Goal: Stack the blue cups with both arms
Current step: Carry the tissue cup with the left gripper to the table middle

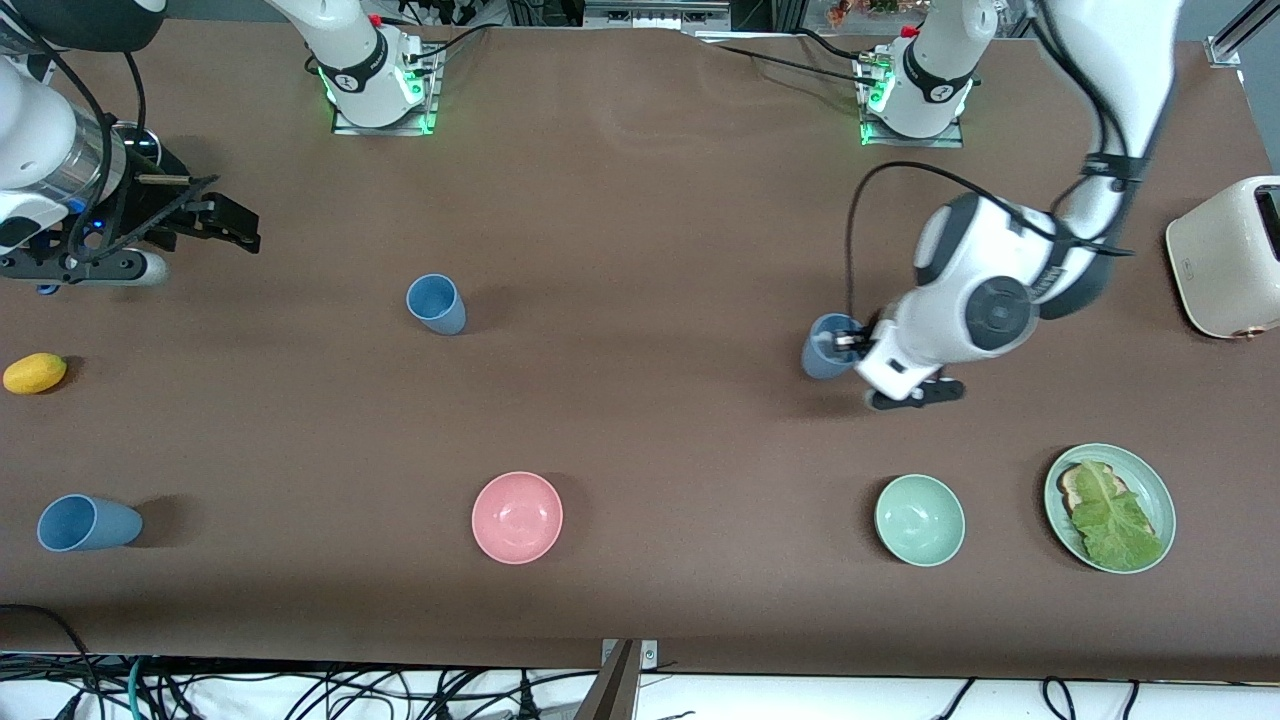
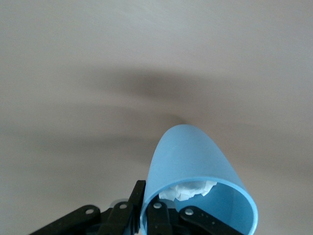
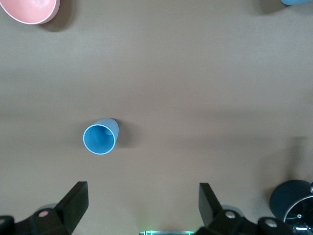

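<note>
Worktop (image 1: 640,420), brown, is spanned by two white arms whose bases stand along its edge farthest from the front camera. A cream toaster (image 1: 1228,258) is seen at the left arm's end. One green plate (image 1: 1160,485) with toast and a lettuce leaf lies nearer the camera at that end, with one pale green bowl (image 1: 919,520) beside it and one pink bowl (image 1: 517,517) toward the middle.

Three blue cups are counted. The held cup (image 1: 824,348) is pinched at its rim by the left gripper (image 1: 852,340), whose fingers are pressed onto the wall, one inside and one outside. The left arm is bent down from its base, its wrist turned sideways over the worktop. The middle cup (image 1: 436,303) stands upright, well apart from the others. The third cup (image 1: 86,523) lies on its side near the front edge at the right arm's end. One yellow fruit (image 1: 35,373) lies farther from the camera than that cup.

The right gripper (image 1: 215,222) waits above the right arm's end with fingers spread wide and nothing between them.

White crumpled paper (image 2: 188,190) inside the held cup (image 2: 195,171) is shown only by the left wrist view. The middle cup (image 3: 100,137) is shown from above by the right wrist view, between the spread fingers (image 3: 73,203) but farther off.
</note>
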`<state>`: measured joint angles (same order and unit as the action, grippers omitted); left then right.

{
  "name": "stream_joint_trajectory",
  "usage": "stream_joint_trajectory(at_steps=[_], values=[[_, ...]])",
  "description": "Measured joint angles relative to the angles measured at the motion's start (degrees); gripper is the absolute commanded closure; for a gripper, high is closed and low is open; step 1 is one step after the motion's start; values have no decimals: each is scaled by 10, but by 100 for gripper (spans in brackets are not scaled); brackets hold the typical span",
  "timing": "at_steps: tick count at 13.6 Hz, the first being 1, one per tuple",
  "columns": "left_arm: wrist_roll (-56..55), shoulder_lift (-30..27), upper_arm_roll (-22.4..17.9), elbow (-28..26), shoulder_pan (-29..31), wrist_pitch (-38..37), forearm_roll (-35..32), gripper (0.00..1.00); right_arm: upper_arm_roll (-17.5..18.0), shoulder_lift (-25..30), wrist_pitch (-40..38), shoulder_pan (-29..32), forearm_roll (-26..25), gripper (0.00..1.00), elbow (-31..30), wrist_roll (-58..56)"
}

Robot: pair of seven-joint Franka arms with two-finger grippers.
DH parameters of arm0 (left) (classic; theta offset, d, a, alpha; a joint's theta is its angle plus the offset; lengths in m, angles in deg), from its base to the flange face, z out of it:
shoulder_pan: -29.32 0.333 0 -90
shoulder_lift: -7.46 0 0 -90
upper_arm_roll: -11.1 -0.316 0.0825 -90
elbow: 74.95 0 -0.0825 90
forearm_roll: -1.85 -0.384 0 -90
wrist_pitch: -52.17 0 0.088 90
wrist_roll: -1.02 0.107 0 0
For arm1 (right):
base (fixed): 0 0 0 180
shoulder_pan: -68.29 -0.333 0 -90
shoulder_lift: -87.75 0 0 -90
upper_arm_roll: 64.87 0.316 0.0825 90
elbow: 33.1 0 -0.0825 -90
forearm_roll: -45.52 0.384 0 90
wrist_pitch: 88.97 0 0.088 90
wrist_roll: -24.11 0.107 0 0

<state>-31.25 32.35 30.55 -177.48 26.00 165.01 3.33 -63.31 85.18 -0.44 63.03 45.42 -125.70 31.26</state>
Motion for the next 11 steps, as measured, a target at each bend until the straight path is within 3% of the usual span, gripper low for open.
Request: stream_joint_trajectory(at_steps=[4, 10, 11], values=[[-146, 71, 0, 53, -111, 24, 0, 100, 0, -1, 8, 0, 0, 0, 0, 0], [-181, 128, 0, 99, -133, 54, 34, 100, 0, -8, 32, -2, 0, 0, 1, -6], [-181, 129, 0, 100, -134, 58, 35, 32, 0, -10, 32, -2, 0, 0, 3, -10]])
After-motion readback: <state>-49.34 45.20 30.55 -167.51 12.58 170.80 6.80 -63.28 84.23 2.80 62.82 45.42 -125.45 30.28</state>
